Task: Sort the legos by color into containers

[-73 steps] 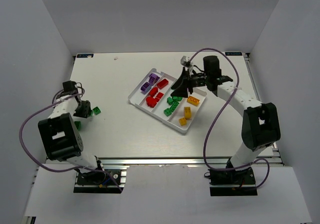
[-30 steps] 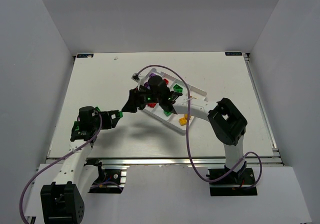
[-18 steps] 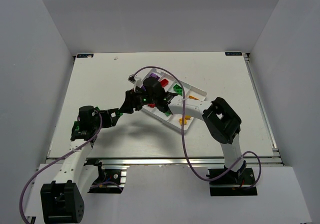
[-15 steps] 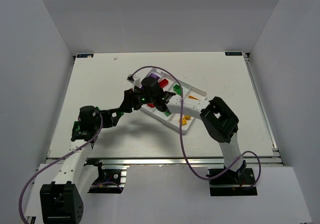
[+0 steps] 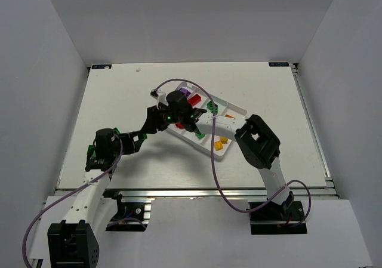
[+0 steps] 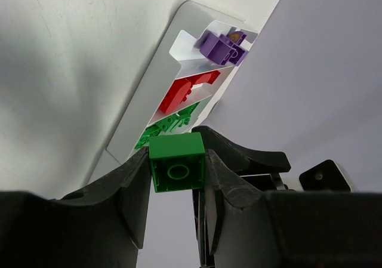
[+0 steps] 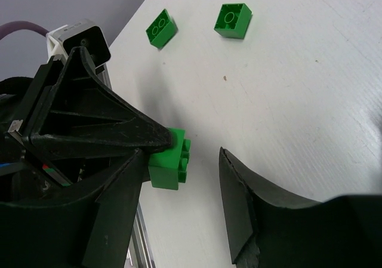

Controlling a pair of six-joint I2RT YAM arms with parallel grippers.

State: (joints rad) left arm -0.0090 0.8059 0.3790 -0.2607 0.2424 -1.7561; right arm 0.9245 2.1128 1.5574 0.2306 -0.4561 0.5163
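Pinching a green brick point(image 6: 177, 162) at the tray's point(image 6: 147, 95) nine o'clock, the left gripper point(image 6: 176, 175) may lose it if the spread, seemingly off-centre right gripper point(image 7: 184, 175) closes.

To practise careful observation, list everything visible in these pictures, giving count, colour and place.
Table: one, white, beneath everything.
Held lego: one, green, gripped in mid-air.
Loose legos: two, green, on the table, left side.
Tray: one, white, on the table, four compartments.
Purple legos: a few, purple, end compartment.
Red legos: a few, red, next compartment.
Sorted green legos: a few, green, third compartment.
Yellow legos: at least two, yellow, last compartment.
Left hand: one, black, shut on the held lego.
Right hand: one, black, open around the held lego.
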